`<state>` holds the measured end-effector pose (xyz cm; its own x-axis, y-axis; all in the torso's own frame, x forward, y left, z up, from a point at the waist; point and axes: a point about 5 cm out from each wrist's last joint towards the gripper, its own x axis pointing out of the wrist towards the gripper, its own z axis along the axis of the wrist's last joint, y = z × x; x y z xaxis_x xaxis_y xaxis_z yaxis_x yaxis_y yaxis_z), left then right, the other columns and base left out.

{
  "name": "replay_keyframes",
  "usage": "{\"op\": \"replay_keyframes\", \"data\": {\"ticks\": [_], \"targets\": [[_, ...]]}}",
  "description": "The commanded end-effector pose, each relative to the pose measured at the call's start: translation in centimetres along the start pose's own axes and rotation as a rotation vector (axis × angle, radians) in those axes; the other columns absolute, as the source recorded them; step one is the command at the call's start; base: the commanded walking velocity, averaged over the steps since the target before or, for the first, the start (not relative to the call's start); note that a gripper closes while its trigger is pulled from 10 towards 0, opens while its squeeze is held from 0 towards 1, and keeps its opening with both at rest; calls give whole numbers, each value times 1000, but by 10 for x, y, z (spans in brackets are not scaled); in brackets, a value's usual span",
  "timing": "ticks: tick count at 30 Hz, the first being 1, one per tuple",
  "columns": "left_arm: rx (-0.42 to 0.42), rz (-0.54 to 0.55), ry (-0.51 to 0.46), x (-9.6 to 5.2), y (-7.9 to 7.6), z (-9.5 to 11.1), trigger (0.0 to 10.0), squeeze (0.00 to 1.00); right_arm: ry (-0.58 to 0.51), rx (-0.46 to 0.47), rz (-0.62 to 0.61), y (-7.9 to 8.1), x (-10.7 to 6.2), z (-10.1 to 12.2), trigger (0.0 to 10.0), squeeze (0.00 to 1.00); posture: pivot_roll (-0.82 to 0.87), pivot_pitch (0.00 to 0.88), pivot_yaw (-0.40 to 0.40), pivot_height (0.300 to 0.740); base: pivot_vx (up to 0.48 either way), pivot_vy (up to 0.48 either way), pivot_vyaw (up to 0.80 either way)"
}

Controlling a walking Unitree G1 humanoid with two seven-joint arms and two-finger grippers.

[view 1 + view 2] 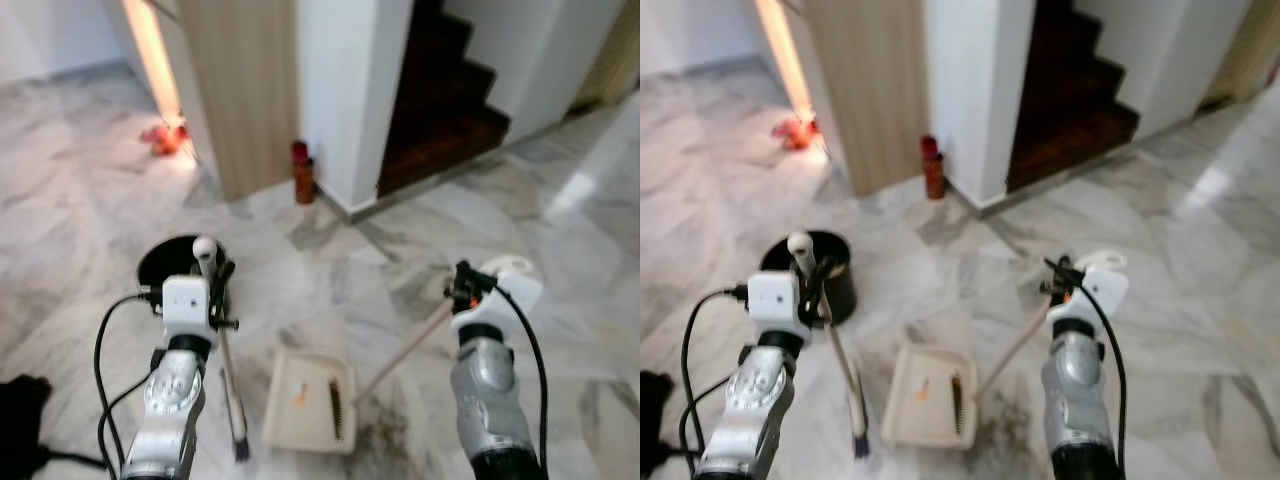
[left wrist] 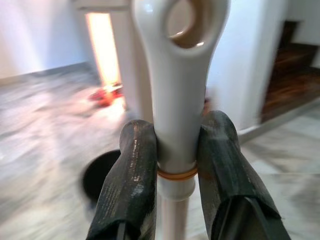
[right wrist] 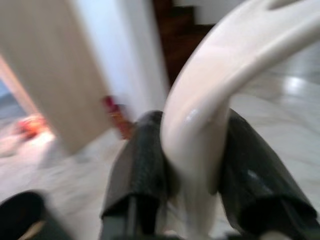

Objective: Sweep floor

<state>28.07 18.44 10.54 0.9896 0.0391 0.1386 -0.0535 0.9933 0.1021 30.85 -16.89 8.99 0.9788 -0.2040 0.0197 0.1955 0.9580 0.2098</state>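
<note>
Floor (image 1: pixel 330 260): grey-veined marble, glossy, with a dirty patch just beside the dustpan's near-right corner.
Left gripper (image 2: pixel 177 165): both black fingers (image 2: pixel 131 185) clamped on the broom handle, just below its white looped end.
Broom (image 1: pixel 232 385): pale handle slants down from the left gripper; dark bristle head rests on the floor beside the dustpan's left edge.
Right gripper (image 3: pixel 192 172): fingers closed around the cream curved grip of the dustpan handle.
Dustpan (image 1: pixel 310 400): cream tray flat on the floor between the two arms; a small orange scrap and a dark comb strip lie inside; its long tan handle (image 1: pixel 405 355) rises toward the right gripper.
Bin (image 1: pixel 170 262): black, round, on the floor just beyond the left gripper.
Red bottle (image 1: pixel 302 172): upright at the foot of the wood-panelled wall.
Red clutter (image 1: pixel 165 137): on the floor near a lit doorway, blurred.
Stairs (image 1: pixel 440 90): dark wood steps beyond the white pillar.
</note>
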Motion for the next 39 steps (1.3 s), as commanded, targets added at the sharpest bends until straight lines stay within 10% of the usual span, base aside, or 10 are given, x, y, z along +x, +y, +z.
{"op": "replay_keyframes", "data": {"ticks": [1, 39], "targets": [[-8, -17, -51, 4, -6, 12, 10000, 0, -56, 43, -2, 0, 3, 13, 10000, 0, 116, 35, -9, 740, 0, 326, 0], [-8, -17, -45, 3, -7, 12, 10000, 0, -57, 40, 29, 5, 3, 14, 10000, 0, 120, 34, -13, 740, 0, 290, 140]]}}
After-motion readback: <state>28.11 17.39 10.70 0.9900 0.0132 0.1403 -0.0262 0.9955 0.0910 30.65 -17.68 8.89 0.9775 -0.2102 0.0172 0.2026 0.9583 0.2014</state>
